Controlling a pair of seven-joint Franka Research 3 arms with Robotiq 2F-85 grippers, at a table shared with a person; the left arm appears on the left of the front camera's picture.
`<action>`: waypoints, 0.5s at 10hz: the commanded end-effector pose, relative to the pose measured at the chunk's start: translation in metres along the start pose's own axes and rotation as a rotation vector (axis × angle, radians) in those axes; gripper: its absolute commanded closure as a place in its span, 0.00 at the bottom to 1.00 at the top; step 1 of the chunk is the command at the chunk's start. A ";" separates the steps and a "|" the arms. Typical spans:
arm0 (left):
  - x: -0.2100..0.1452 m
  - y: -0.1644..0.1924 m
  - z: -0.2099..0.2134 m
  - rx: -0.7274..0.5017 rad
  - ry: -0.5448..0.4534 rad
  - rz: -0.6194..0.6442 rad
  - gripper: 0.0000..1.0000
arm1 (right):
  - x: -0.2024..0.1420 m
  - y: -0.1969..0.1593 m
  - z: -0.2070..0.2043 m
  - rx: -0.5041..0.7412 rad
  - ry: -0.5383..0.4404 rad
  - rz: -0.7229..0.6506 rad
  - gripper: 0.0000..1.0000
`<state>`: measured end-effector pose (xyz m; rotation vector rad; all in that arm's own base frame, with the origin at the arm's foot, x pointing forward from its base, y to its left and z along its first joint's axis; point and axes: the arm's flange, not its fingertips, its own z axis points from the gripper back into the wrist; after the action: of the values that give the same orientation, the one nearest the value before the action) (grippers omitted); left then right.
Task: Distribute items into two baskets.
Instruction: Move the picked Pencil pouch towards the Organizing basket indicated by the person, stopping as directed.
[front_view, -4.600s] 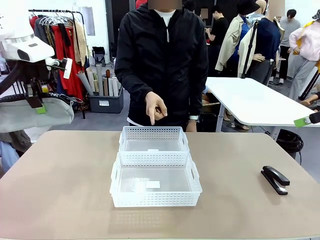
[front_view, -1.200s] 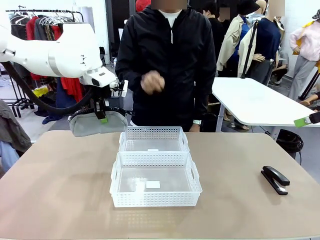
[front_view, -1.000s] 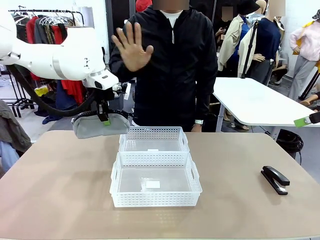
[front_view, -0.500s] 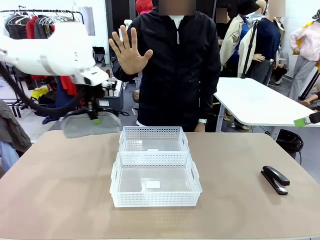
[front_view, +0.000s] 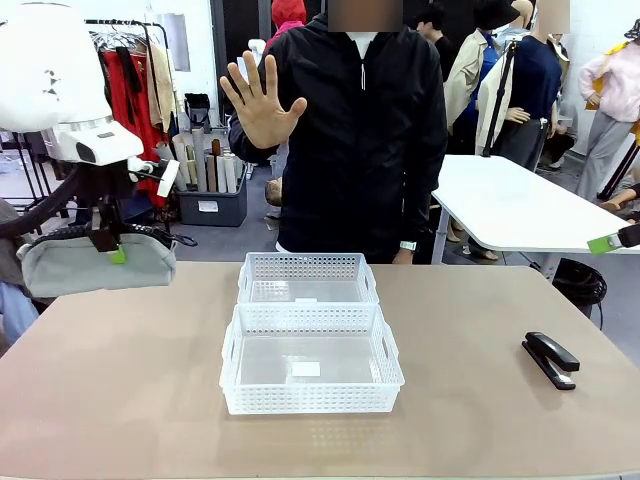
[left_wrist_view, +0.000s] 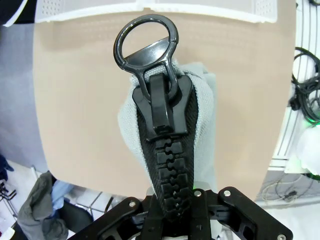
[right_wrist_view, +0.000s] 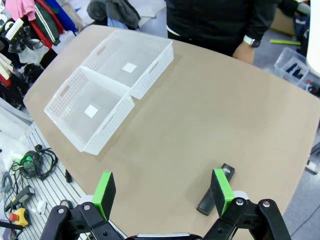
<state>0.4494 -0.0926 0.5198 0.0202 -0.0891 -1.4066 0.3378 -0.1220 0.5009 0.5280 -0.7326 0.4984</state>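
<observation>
The left gripper (front_view: 108, 248) is closed tight on the pouch (front_view: 95, 265) at its zipper edge and holds it in the air above the table's (front_view: 480, 320) left side, well left of the baskets. The near basket (front_view: 310, 395) and far basket (front_view: 305, 265) touch at mid-table. The right gripper (right_wrist_view: 165, 190) hangs wide open and empty to the right of the stapler (front_view: 550, 359), which lies on the right. The person's hand (front_view: 262, 100) is raised, palm out.

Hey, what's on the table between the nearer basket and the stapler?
Nothing. The front view shows bare tan tabletop separating the nearer basket from the stapler.
</observation>
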 end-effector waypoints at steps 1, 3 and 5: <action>0.000 0.003 0.000 0.006 0.001 0.006 1.00 | 0.000 0.001 0.001 0.004 -0.005 0.003 0.00; 0.000 0.003 0.000 0.006 0.001 0.006 1.00 | 0.000 0.001 0.001 0.004 -0.005 0.003 0.00; 0.000 0.003 0.000 0.006 0.001 0.006 1.00 | 0.000 0.001 0.001 0.004 -0.005 0.003 0.00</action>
<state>0.4515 -0.0936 0.5171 0.0106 -0.0884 -1.4092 0.3378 -0.1220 0.5009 0.5280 -0.7326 0.4984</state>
